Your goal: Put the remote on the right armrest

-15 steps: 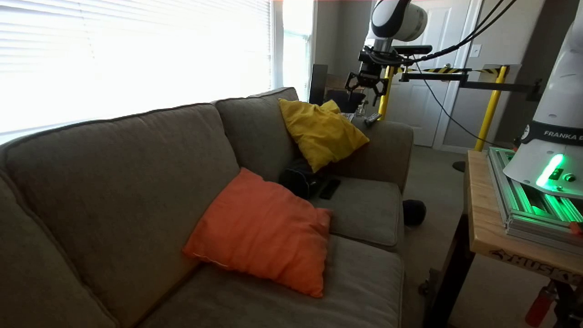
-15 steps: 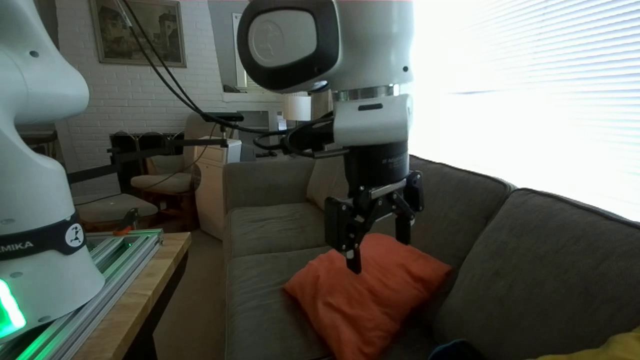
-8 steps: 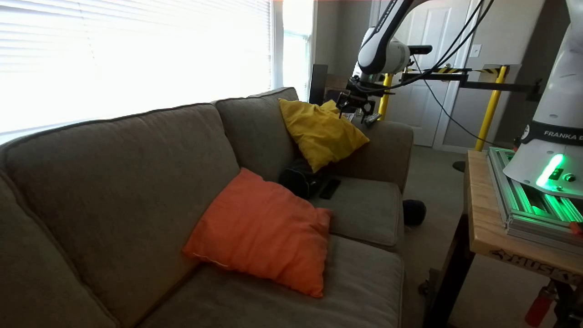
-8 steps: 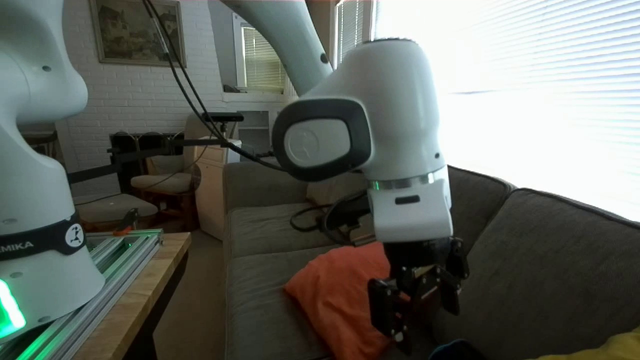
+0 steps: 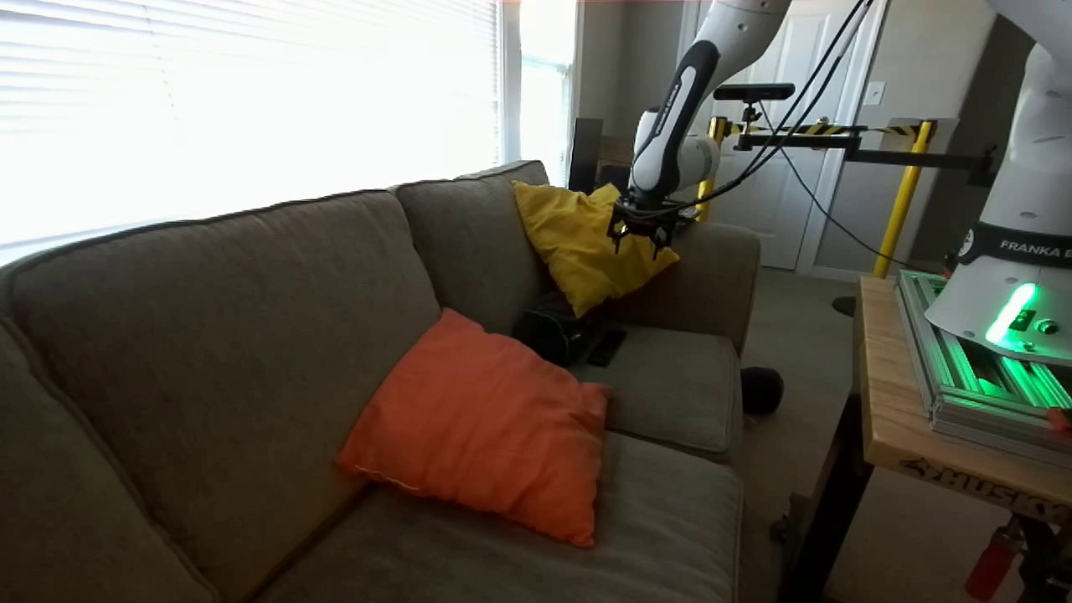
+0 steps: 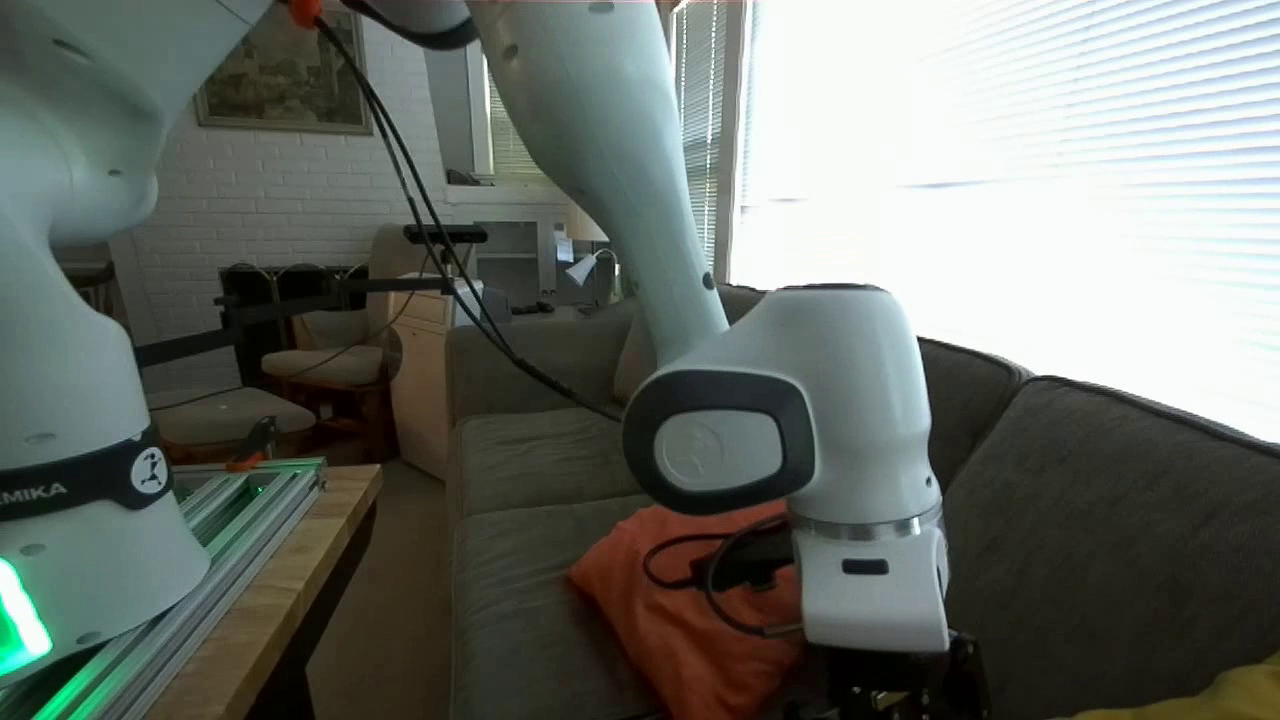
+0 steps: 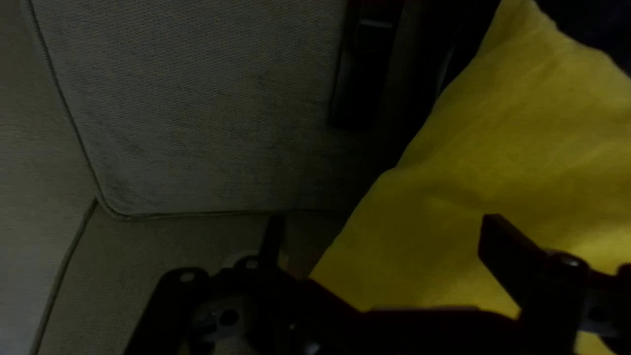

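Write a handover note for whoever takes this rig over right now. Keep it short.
Gripper: open, holding nothing; the yellow cushion shows beyond it in the wrist view.
Remote: lying on the sofa seat beside a dark bundle.
Right armrest: beyond the remote in an exterior view, partly hidden by the yellow cushion.
Done: remote neither lifted nor placed yet.
Left: grasp the remote, set it on the right armrest, release; probably steer around the cushion.

Sofa (image 5: 226, 335): 1 orange cushion (image 5: 486, 427), 1 yellow cushion (image 5: 578, 251). Picture (image 6: 290, 90) on wall (image 6: 270, 180).
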Robot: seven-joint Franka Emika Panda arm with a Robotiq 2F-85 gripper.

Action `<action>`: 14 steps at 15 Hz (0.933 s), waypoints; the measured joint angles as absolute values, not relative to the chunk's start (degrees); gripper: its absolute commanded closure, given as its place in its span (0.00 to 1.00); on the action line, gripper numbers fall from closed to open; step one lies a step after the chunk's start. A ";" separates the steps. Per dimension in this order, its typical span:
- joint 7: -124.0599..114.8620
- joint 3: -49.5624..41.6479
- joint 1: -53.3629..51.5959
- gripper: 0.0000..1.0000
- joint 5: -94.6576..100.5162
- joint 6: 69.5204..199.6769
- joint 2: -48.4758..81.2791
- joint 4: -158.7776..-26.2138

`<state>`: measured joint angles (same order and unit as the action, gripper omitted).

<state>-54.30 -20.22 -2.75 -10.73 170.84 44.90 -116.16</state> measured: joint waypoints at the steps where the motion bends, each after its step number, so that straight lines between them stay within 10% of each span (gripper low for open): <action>1: -55.48 -21.50 -4.22 0.00 -10.73 169.85 47.12 -114.57; 14: -59.18 -25.67 -9.20 0.00 -10.35 162.23 56.48 -106.63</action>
<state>-59.18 -25.67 -9.20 -10.35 162.23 56.48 -106.63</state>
